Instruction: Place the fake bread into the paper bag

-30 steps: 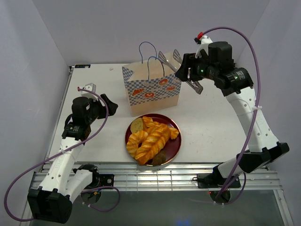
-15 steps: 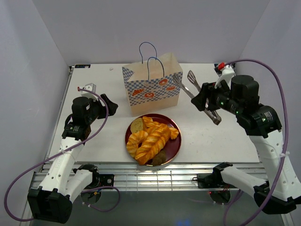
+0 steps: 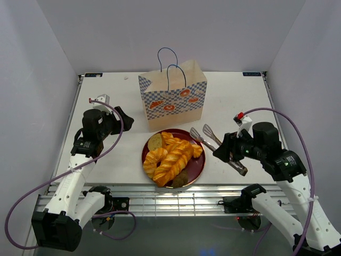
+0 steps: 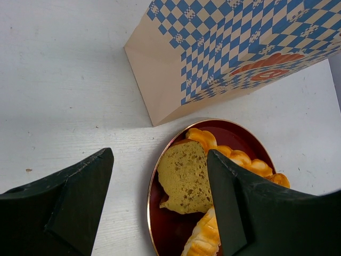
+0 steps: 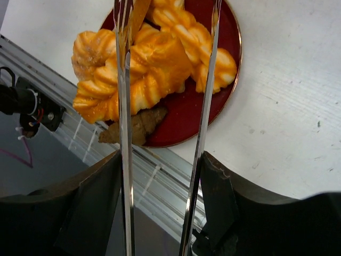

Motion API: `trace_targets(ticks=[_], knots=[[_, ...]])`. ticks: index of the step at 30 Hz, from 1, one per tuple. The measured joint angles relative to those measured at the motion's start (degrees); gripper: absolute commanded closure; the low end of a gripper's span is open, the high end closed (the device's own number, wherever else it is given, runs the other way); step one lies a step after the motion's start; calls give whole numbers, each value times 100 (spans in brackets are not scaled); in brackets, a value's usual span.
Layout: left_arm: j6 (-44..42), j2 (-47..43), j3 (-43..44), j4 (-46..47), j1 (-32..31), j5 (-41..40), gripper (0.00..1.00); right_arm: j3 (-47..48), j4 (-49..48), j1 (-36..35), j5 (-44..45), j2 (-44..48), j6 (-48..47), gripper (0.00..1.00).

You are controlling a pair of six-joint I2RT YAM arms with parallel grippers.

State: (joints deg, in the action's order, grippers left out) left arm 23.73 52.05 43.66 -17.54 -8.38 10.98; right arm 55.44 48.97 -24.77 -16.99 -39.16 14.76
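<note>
The fake bread (image 3: 171,154) is a pile of glossy orange twists and croissants with a round tan slice (image 3: 155,142) on a dark red plate (image 3: 199,165). The paper bag (image 3: 173,101) stands upright just behind the plate, its mouth open. My right gripper (image 3: 228,151) holds metal tongs (image 3: 209,137). The tongs' arms are spread, with their tips over the plate's right side. In the right wrist view the tongs (image 5: 126,106) straddle the bread (image 5: 154,64). My left gripper (image 3: 123,117) is open and empty, left of the plate. Its view shows the slice (image 4: 186,176) and the bag (image 4: 240,48).
A dark brown croissant (image 3: 181,178) lies at the plate's front edge, near the metal rails (image 3: 176,200) along the table's front. White walls enclose the table on the left, back and right.
My right arm has swung down from beside the bag's top to the near right. The tongs now reach over the plate's right side. The left arm has not moved.
</note>
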Motion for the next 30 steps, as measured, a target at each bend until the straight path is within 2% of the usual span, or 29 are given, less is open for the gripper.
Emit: trace_targets(ticks=[9,30], knots=[[-20,57,0,2,0,20,19,-944,-238,0,-555,367,109,35],[-33,90,0,2,0,57,19,-2085,-992,0,-835,614,133,33]])
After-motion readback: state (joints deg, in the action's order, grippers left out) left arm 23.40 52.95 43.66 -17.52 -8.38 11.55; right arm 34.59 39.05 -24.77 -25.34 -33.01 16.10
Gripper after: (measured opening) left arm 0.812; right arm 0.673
